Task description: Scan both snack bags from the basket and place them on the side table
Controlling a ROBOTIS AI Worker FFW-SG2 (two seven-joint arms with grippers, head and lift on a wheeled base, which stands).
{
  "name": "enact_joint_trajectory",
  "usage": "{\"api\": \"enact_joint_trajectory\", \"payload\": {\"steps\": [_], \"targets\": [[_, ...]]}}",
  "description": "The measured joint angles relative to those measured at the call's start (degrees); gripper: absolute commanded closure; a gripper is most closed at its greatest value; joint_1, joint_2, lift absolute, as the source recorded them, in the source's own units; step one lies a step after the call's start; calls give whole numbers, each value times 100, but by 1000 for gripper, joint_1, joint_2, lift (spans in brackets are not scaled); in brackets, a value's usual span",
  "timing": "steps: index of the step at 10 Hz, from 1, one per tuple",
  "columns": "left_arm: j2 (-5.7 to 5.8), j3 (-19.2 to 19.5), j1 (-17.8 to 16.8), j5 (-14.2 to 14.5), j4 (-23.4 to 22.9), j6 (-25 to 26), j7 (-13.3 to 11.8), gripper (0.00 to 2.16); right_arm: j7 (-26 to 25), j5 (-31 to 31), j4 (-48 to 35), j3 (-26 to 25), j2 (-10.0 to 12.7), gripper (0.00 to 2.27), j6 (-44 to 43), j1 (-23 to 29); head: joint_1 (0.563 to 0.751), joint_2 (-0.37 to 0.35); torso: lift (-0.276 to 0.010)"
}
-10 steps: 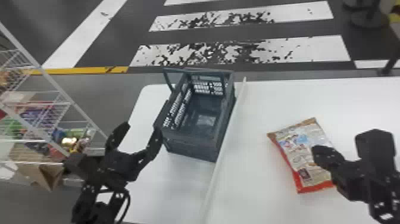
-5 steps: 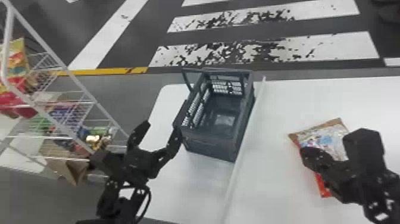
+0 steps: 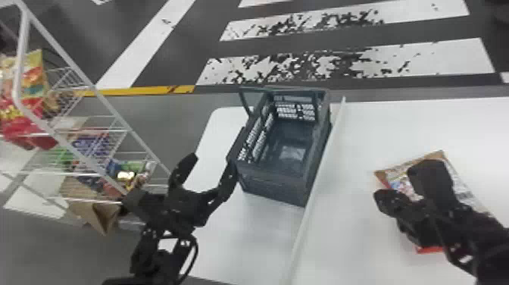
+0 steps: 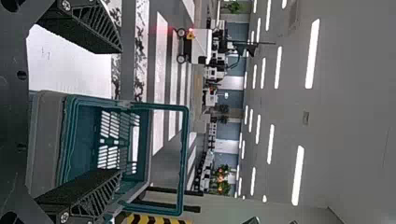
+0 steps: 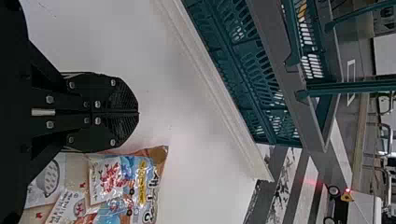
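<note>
Snack bag [image 3: 400, 175] flat on white table [image 3: 363, 140]. Right gripper [image 3: 382, 199] above bag's edge, jaws together. Across table's raised edge [image 3: 316, 193], grey-green basket [image 3: 270, 182], upright. Left gripper [image 3: 217, 144] beside basket, jaws apart. Farther left, wire rack [image 3: 110, 102] with colourful packets [image 3: 91, 146].

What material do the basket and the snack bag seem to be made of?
The basket looks like rigid moulded plastic, fairly matte, going by its regular slotted walls and straight rim. The snack bag seems to be thin printed film, slightly glossy, with creases and pale shine; whether foil lines it, I cannot tell.
</note>
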Motion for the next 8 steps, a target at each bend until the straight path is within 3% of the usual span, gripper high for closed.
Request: {"api": "enact_joint_trajectory", "payload": {"steps": [3, 8], "targets": [[7, 16, 0, 0, 20, 0, -4, 87, -82, 140, 565, 39, 8, 2260, -14, -421, 695, 349, -75], [9, 20, 0, 7, 25, 0, -4, 87, -69, 257, 677, -180, -32, 2260, -1, -531, 695, 311, -75]]}}
